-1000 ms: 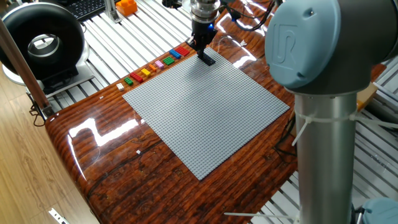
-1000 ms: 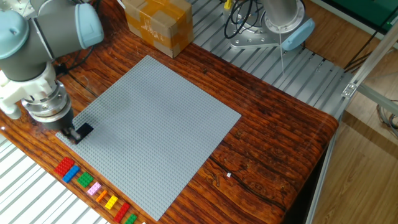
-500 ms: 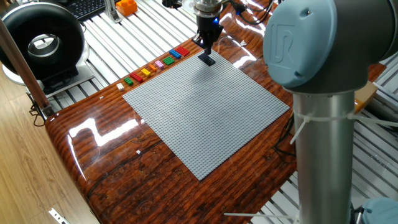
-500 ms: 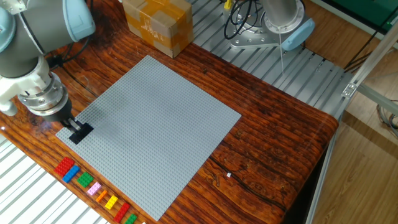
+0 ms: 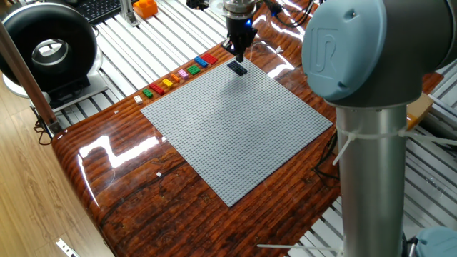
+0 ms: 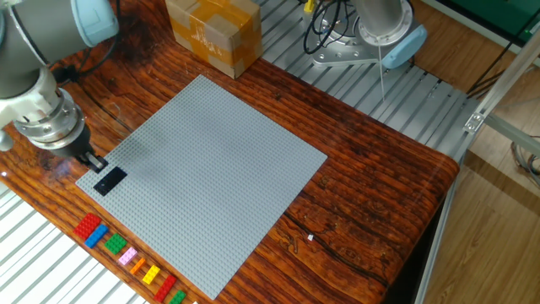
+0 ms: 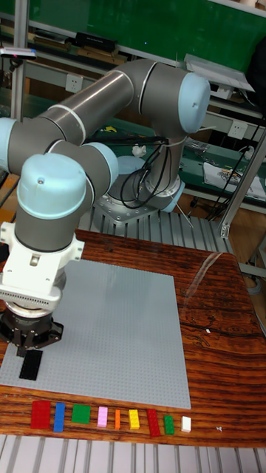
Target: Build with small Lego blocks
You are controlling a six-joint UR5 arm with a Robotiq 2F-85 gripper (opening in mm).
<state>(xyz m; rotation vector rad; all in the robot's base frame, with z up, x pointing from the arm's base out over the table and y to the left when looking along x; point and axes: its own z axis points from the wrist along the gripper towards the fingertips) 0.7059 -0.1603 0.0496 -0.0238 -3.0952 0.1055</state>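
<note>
A small black block lies on the grey baseplate near one corner. My gripper hangs just above and beside it, closed, with nothing between its fingers. A row of small Lego blocks in red, blue, green, pink, orange and yellow lies on the wooden table along the plate's edge, apart from the gripper.
A cardboard box stands past the plate's far corner. A bigger orange object and a black round device sit off the table. The arm's thick column blocks one side. A tiny white piece ends the row.
The gripper rose off the black block, drifting slightly away. The block stays on the plate.
</note>
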